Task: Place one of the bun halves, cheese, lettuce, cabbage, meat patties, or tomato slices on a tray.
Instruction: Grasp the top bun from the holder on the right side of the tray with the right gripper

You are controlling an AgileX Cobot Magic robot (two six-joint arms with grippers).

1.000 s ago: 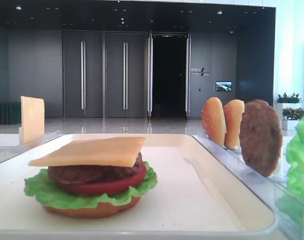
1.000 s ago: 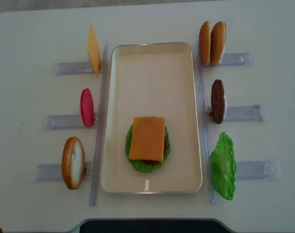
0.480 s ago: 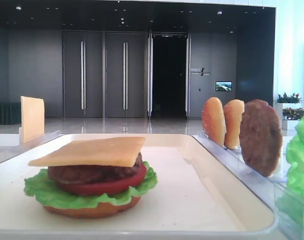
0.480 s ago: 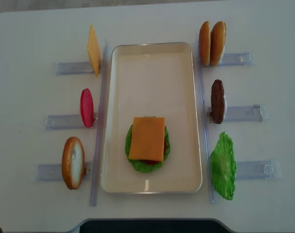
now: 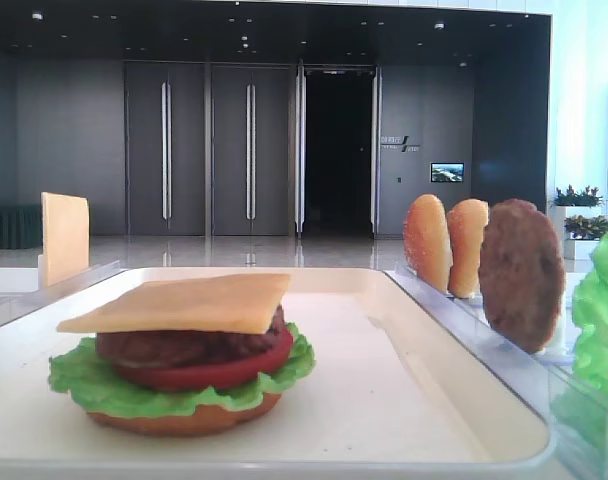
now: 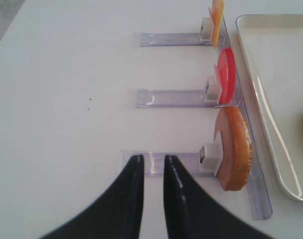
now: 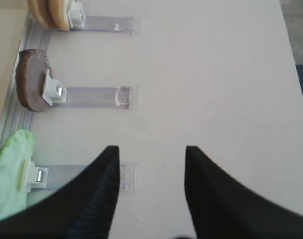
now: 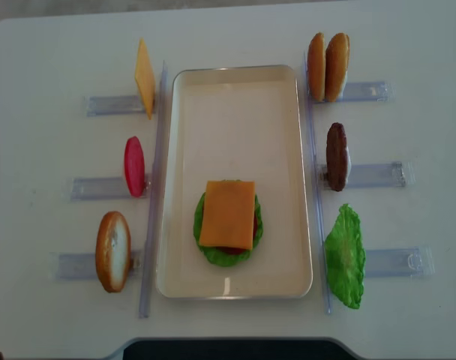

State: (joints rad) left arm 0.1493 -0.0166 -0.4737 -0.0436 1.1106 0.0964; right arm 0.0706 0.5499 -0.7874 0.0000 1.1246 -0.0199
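On the cream tray (image 8: 235, 75) (image 5: 464, 350) lies a stack of bun base, lettuce, tomato and patty, with a cheese slice (image 8: 227, 214) (image 5: 184, 303) on top. A bun half (image 6: 234, 148) (image 8: 112, 250) stands on edge in the near left rack. My left gripper (image 6: 152, 158) hovers left of it over the rack's end, its jaws a narrow gap apart with nothing between them. Above the table right of the lettuce leaf (image 7: 9, 172) (image 8: 344, 256), my right gripper (image 7: 151, 149) is partly open and empty. Neither gripper shows in the overhead view.
Left racks also hold a tomato slice (image 8: 134, 166) (image 6: 226, 74) and upright cheese (image 8: 144, 77). Right racks hold two bun halves (image 8: 328, 66) (image 7: 52, 12) and a meat patty (image 8: 336, 156) (image 7: 31, 79). Clear rails (image 8: 154, 187) flank the tray's long sides.
A dark shape at the overhead view's lower left edge has slipped further out of frame. The food and tray have not moved.
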